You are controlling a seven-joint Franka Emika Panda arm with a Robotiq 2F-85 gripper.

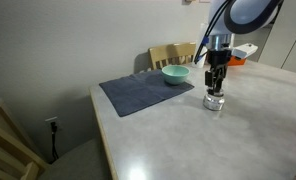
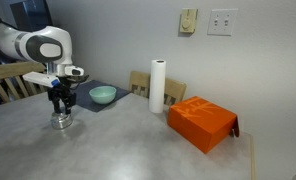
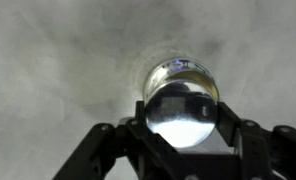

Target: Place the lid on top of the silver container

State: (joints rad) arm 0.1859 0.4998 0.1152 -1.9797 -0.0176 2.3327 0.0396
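The silver container is a small shiny metal pot standing on the pale table in both exterior views. My gripper hangs straight above it, fingertips close to its top. In the wrist view the lid, a round reflective disc, sits between the two black fingers of the gripper, which are shut on its edges. The container's rim shows just behind and below the lid. Whether the lid touches the rim I cannot tell.
A teal bowl sits on a dark blue mat behind the container. An orange box and a paper towel roll stand further along the table. Wooden chairs stand at the table's edges.
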